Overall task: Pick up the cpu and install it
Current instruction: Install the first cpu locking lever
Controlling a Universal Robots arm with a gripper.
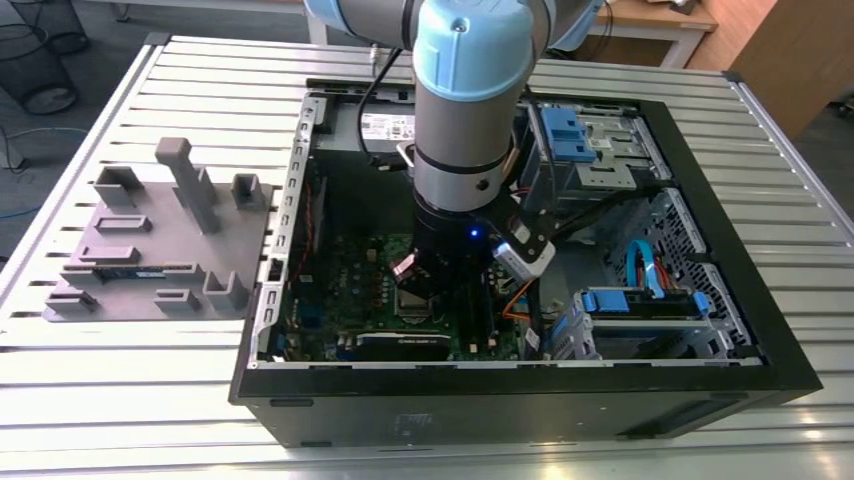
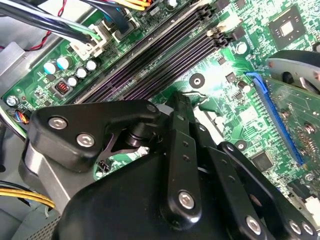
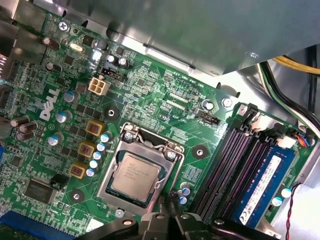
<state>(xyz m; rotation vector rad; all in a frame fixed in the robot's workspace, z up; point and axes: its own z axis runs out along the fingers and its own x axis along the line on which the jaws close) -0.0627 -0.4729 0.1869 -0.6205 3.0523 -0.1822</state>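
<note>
A brushed, silver-grey metal top is shown by the cpu, edged with a thin darker rim. It is framed by the socket frame of bare, shiny metal. The motherboard is seen as glossy green laminate, dotted with metal-capped capacitors. The memory slots appear as dark, ribbed plastic. The gripper is made of matt black metal links joined by bright steel screws. The counter is formed of pale, ribbed metal slats. The fixture tray looks like dull grey plastic.
</note>
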